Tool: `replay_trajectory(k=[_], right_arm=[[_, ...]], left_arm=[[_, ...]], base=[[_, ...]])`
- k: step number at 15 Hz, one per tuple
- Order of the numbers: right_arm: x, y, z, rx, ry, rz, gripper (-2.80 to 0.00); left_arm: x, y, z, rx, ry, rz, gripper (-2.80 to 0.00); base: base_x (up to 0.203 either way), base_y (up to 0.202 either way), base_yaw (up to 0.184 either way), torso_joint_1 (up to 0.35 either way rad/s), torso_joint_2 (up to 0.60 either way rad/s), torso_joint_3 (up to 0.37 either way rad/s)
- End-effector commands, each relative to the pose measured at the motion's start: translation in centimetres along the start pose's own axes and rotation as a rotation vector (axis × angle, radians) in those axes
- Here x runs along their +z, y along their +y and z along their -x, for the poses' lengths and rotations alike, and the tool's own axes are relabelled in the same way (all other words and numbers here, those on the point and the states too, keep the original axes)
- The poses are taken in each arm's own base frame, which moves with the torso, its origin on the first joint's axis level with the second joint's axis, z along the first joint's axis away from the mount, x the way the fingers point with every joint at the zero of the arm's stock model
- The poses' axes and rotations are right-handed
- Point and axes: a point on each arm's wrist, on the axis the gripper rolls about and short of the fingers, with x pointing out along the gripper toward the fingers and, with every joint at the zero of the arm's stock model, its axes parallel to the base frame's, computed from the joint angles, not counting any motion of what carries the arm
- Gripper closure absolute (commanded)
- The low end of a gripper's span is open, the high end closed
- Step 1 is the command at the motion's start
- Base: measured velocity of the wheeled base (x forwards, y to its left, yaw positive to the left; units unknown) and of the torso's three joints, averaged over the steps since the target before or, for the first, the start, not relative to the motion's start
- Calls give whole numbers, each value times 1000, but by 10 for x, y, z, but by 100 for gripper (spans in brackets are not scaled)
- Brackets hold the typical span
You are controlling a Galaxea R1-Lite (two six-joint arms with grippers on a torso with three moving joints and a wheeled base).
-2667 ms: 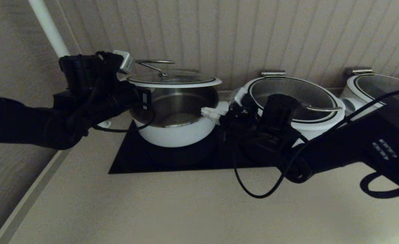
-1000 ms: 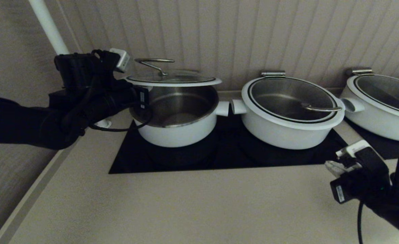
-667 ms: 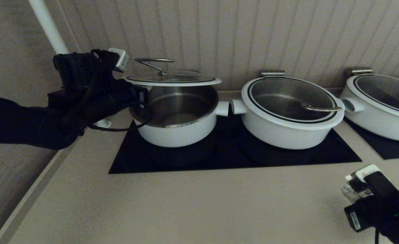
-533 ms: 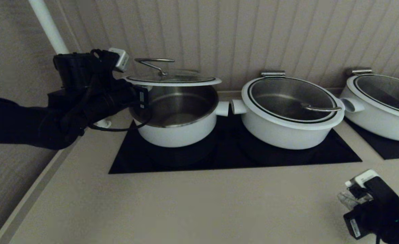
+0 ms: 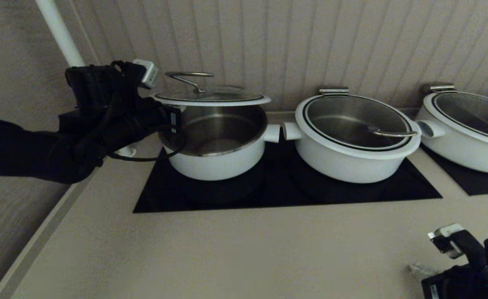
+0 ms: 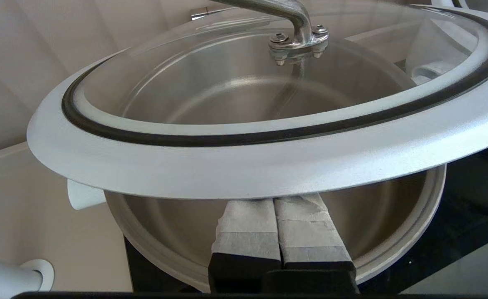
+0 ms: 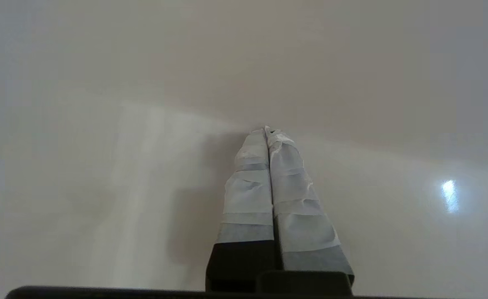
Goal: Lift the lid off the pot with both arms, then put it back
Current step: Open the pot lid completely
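Note:
The lid hangs roughly level just above the open pot on the black cooktop. My left gripper is at the lid's left edge. In the left wrist view its two taped fingers are pressed together under the lid's white rim, which lies on top of them; their tips are hidden beneath it. The pot's steel inside shows below. My right gripper is low over the counter at the front right, far from the pot, shut and empty.
Two wider white pots with lids on stand to the right of the pot, close to its right stub handle. Black cooktop, beige counter, ribbed wall behind, white pole at back left.
My right arm has pulled away from the pot's right handle, back and down to the front right of the counter. The left gripper and lid have stayed almost still, a touch higher.

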Motion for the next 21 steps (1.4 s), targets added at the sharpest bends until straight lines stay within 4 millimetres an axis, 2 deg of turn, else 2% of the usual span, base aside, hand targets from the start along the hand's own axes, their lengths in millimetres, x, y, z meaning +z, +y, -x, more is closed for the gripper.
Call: replay_trajectory(k=[1, 4, 7, 10, 16, 21], right_arm=[[0, -1, 5, -6, -15, -49, 0], [-7, -2, 18, -16, 16, -59, 0], [-12, -5, 19, -103, 63, -62, 0], [-26, -7, 28, -208, 180, -41, 0], [-27, -9, 39, -202, 127, -69, 0], [-29, -27, 46, -361, 109, -204, 0]], left_arm=[[-1, 0, -1, -1, 1, -1, 0], [-2, 0, -2, -1, 2, -1, 0], [-1, 0, -1, 7, 1, 0, 0], [-3, 1, -3, 34, 9, 1, 0], [-4, 1, -3, 35, 11, 1, 0], [-4, 0, -3, 38, 11, 1, 0]], base=[[0, 0, 0, 0, 0, 0], [0, 0, 0, 0, 0, 0], [0, 0, 0, 0, 0, 0], [0, 0, 0, 0, 0, 0], [0, 0, 0, 0, 0, 0], [0, 0, 0, 0, 0, 0]])
